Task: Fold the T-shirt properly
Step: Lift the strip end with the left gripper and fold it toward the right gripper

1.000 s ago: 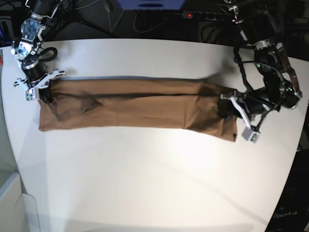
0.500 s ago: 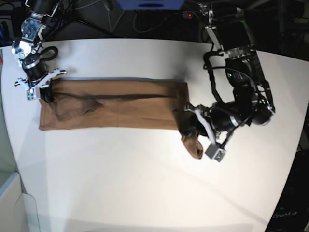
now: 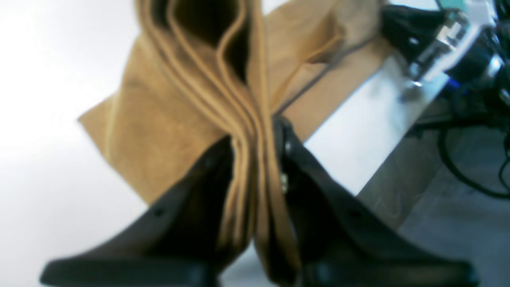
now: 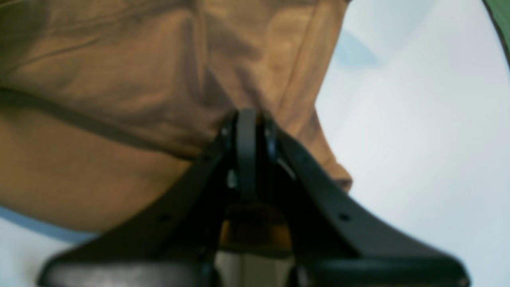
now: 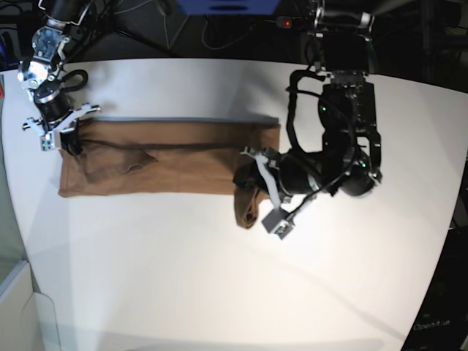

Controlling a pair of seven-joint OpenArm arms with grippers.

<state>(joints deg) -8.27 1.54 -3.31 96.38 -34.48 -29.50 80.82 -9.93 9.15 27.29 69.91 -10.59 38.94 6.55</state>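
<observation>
Both wrist views blurred throughout

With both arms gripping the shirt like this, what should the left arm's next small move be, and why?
Probably carry the pinched end further toward the right gripper, then lower it. The left gripper is shut on a bunched stack of layers of the T-shirt, lifted roughly halfway along the strip, while the right gripper holds the far end above the table. The fold looks only partly laid over.

Black arms (image 5: pixel 344 124), white-trimmed end effectors (image 5: pixel 257 191)
</observation>
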